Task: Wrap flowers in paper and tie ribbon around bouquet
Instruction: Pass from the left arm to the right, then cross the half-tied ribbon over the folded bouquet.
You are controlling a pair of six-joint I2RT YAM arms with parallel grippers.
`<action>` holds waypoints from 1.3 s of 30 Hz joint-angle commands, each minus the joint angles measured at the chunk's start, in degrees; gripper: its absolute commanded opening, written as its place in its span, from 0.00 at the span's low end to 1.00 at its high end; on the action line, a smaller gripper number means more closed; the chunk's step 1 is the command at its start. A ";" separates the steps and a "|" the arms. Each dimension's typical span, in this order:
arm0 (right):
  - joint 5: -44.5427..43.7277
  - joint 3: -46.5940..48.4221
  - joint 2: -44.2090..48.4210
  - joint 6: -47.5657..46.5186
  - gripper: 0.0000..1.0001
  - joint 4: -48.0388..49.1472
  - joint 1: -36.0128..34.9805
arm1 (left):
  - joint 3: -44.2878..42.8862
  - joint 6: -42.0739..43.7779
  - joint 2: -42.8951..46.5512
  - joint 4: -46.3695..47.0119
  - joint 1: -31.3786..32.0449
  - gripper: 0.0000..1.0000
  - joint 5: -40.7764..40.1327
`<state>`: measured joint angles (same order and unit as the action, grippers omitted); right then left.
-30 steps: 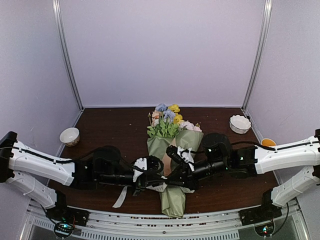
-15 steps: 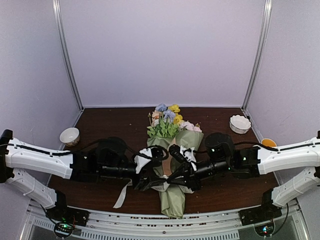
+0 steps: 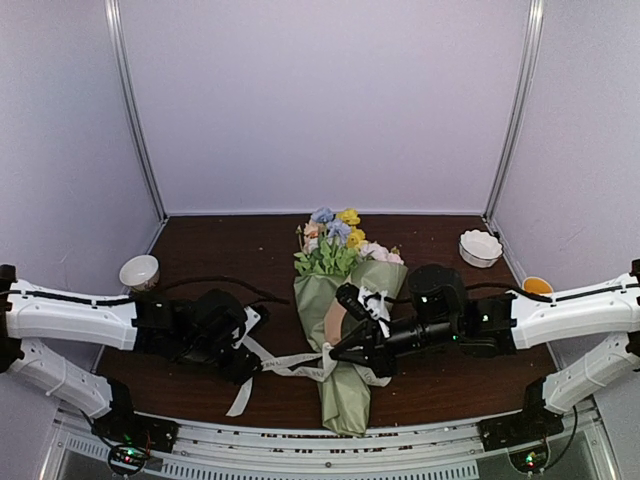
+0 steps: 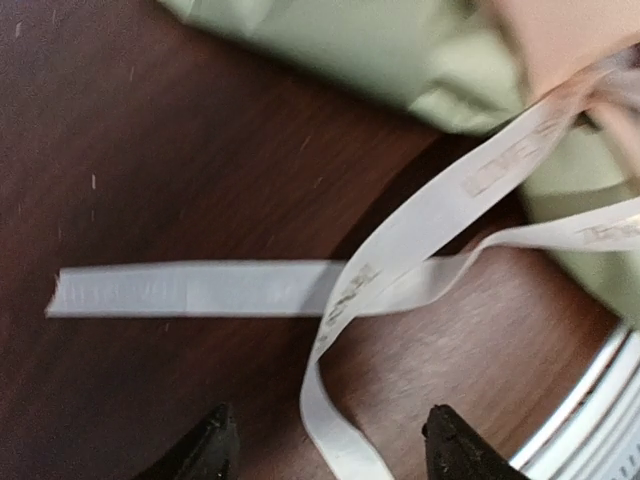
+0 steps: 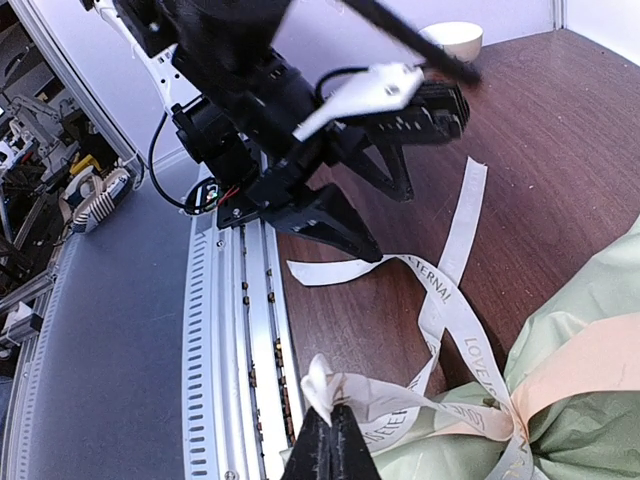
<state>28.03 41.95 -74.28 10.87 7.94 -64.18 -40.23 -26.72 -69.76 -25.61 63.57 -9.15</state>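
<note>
The bouquet (image 3: pixel 345 330) lies mid-table (image 3: pixel 200 250), blooms at the far end, its flowers (image 3: pixel 335 235) sleeved in the green-and-tan paper (image 3: pixel 347 400). The ribbon (image 3: pixel 290 362) circles its waist, with its tails trailing left. The right gripper (image 5: pixel 330 432) is pinched tight on a ribbon loop. The left gripper (image 4: pixel 330 448) hangs spread over the tails. A white bowl (image 3: pixel 139 271) sits far left and a second bowl (image 3: pixel 480 247) far right; I cannot tell what is in either.
</note>
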 commanded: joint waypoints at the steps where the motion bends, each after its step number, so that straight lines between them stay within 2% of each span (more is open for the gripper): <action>1: -0.92 1.75 -0.76 -0.10 0.00 0.66 0.28 | 1.69 -4.46 -5.09 -4.86 -2.11 0.64 3.06; 6: -1.05 1.37 -0.42 0.31 0.00 -0.02 0.27 | 1.66 -0.50 -9.52 0.12 -2.14 0.67 1.48; 8: -0.95 0.96 0.03 0.53 0.00 0.36 0.15 | 1.82 0.53 -12.59 1.24 -2.22 0.63 1.17; 10: -1.22 0.84 0.10 0.35 0.00 0.30 0.12 | 1.66 1.11 -15.28 2.78 -2.31 0.51 1.19; 12: -1.92 1.14 0.14 0.30 0.00 -0.32 0.19 | 0.84 1.45 -17.29 3.62 -2.31 0.33 2.70; 14: -2.59 1.12 0.31 0.69 0.00 -0.39 0.23 | 0.51 1.58 -17.77 3.67 -2.31 0.08 4.43; 15: -3.04 0.99 0.44 1.14 0.00 -0.20 0.25 | 0.55 1.58 -17.19 3.29 -2.29 0.00 4.93; 18: -5.62 1.14 0.26 1.85 0.00 -0.41 0.28 | 1.65 1.65 -11.66 1.36 -2.23 0.00 5.37; 22: -8.20 2.81 -0.71 3.63 0.00 -2.48 1.19 | 2.52 3.41 1.45 -1.90 -0.06 0.00 6.28; 26: -9.10 4.08 -1.26 5.66 0.00 -3.01 2.49 | 1.91 4.42 13.12 -3.64 6.18 0.00 6.25; 29: -9.10 5.31 -1.39 6.59 0.00 -3.82 3.08 | 0.80 6.37 17.76 -3.16 12.64 0.00 8.40; 33: -9.16 6.70 -2.01 6.54 0.00 -5.86 4.20 | -3.77 13.13 15.61 -4.13 19.70 0.00 10.33; 39: -8.35 8.23 -3.08 6.27 0.00 -7.15 5.90 | -20.92 26.91 4.91 -9.60 21.15 0.00 14.77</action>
<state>20.25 48.21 -76.58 16.95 2.37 -59.07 -51.68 -11.20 -60.16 -33.74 84.07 1.23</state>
